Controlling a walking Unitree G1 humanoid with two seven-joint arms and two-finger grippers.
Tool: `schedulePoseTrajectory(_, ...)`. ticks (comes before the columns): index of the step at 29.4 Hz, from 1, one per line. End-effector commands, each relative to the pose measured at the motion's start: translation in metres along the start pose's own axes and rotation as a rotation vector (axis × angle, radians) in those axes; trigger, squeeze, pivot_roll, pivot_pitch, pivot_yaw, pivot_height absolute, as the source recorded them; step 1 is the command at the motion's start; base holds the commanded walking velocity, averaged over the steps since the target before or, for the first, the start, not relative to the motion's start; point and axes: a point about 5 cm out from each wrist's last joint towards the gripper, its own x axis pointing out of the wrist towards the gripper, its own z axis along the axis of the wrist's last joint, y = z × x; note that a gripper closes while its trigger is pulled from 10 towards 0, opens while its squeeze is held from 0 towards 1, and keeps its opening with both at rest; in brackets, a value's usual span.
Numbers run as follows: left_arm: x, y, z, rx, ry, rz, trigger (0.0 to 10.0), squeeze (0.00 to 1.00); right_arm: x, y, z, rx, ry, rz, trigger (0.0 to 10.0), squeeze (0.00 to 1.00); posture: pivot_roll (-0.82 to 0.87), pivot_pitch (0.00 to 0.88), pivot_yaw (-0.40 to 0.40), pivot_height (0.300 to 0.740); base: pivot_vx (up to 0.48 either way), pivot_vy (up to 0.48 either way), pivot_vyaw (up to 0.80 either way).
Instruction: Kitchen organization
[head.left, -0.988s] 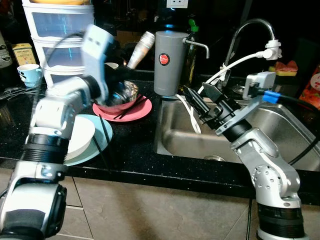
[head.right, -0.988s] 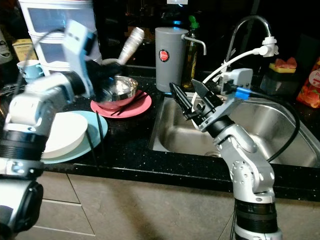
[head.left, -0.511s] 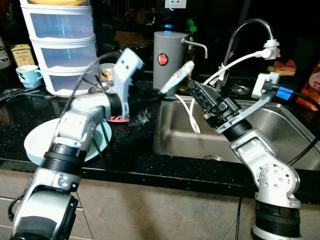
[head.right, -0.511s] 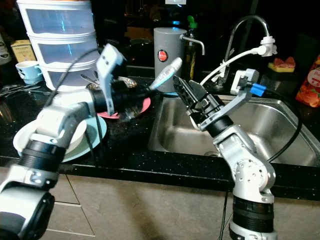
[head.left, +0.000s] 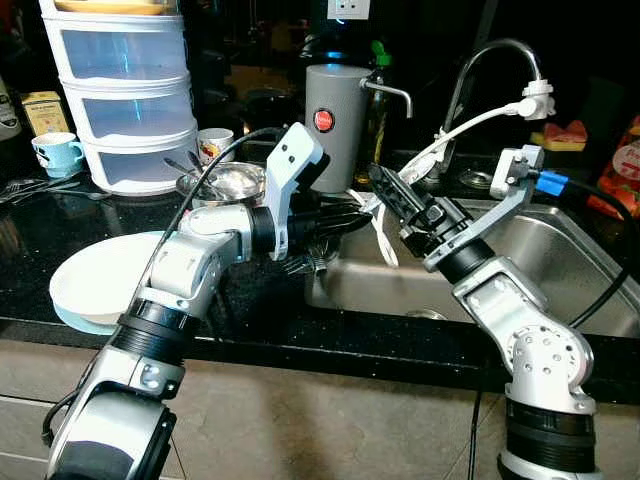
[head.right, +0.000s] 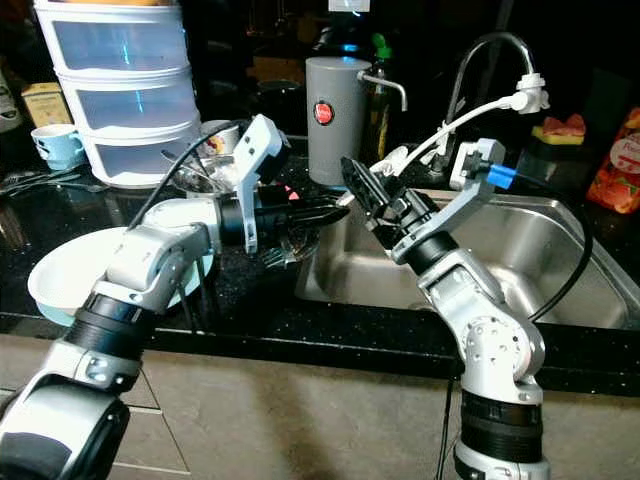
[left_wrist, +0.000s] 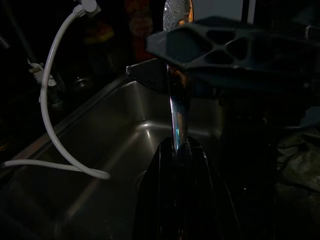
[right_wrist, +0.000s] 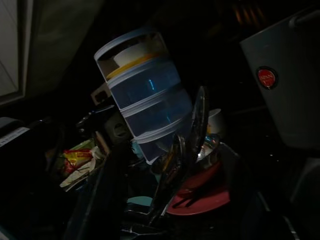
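Both arms are built of silver-grey rounded casings joined by ribbed black rings. The left arm (head.left: 180, 275) carries a pale grey wrist block with a thin black cable looping over it. The right arm (head.left: 515, 320) bears a similar block with a blue connector and a thick black cable. Each ends in long black fingers with cut-out webbing.

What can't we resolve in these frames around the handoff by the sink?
- Right gripper: open or shut unclear in the eye views; its black fingers blend together.
- Utensil: its type unclear; the top is cut off by the left wrist view's edge.
- Pink plate: mostly hidden in the eye views behind the left arm.
- Sink drain: partly hidden behind the sink's front edge.
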Motion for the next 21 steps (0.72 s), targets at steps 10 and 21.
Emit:
schedulePoseTrajectory(10, 0.0034, -0.0023, -0.0002, 0.021, 0.007, -0.005, 10.0, 0.0, 0.0005, -0.0006, -0.0008, -0.001, 0.018, -0.015, 0.0, 0.0, 0.05, 0.07, -0.012, 0.74, 0.0, 0.0, 0.0)
schedulePoseTrajectory(21, 0.0052, 0.0008, -0.0038, 0.041, 0.018, 0.047, 10.0, 0.22, 0.0007, 0.0026, -0.0017, 0.009, 0.018, 0.011, 0.0, 0.0, 0.04, 0.062, -0.015, 0.74, 0.0, 0.0, 0.0)
